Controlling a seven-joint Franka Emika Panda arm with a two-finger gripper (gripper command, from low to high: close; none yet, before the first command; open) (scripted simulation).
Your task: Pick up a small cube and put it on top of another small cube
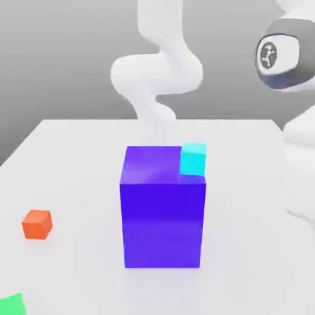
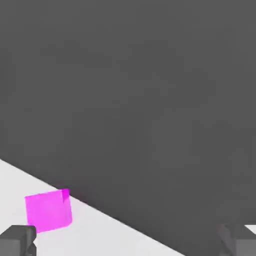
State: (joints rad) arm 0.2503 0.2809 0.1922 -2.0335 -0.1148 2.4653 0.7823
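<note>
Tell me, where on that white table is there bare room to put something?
Bare table lies between the orange cube and the blue block, and along the far edge behind the block. Also bare: the block's right, between it and the arm.

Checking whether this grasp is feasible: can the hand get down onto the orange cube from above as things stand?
Probably yes. The orange cube sits alone on the white table, apart from the big blue block and the green cube, so nothing stands over it. The hand is open.
</note>
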